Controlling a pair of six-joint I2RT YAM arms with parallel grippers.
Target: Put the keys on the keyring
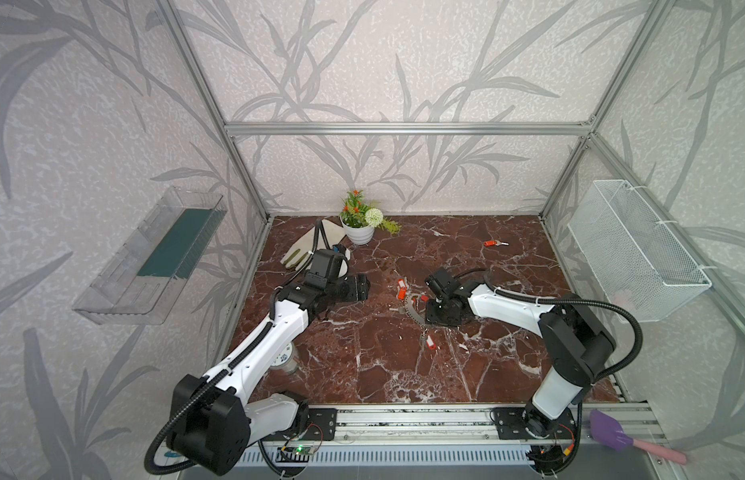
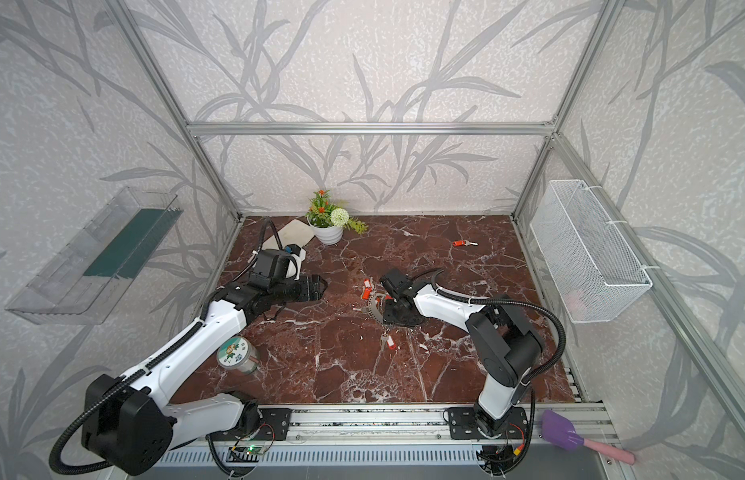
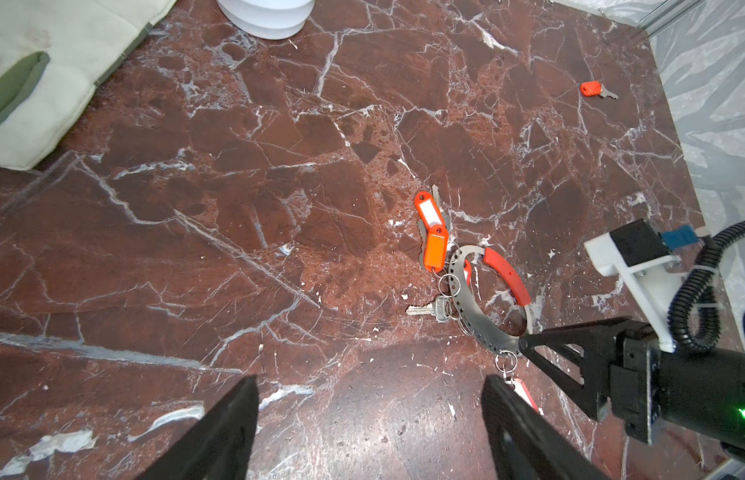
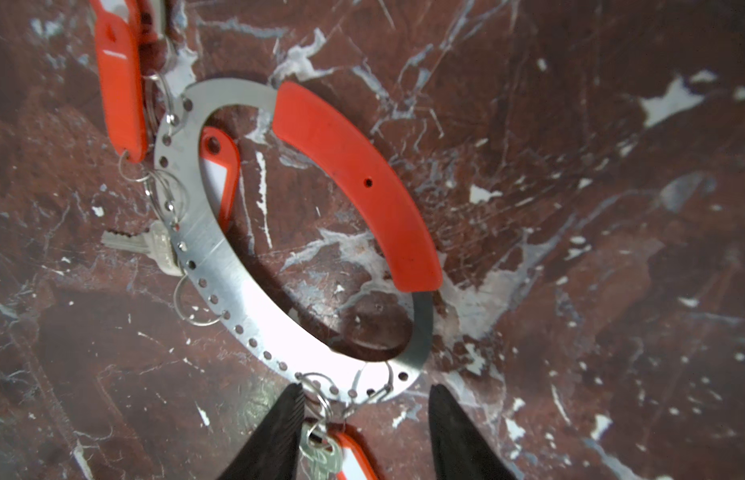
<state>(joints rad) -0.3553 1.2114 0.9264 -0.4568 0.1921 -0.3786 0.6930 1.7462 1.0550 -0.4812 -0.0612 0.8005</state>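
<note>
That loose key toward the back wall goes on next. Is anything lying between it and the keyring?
Nothing visible lies between them: only bare table separates the loose key from the keyring. The right gripper is at the keyring's edge, beside that line.

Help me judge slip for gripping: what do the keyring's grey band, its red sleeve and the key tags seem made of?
Keyring band: likely steel, brushed and shiny, showing glare and scratch lines. Red sleeve: probably plastic or rubber, matte, smooth. Key tags: seemingly plastic, slight sheen.
</note>
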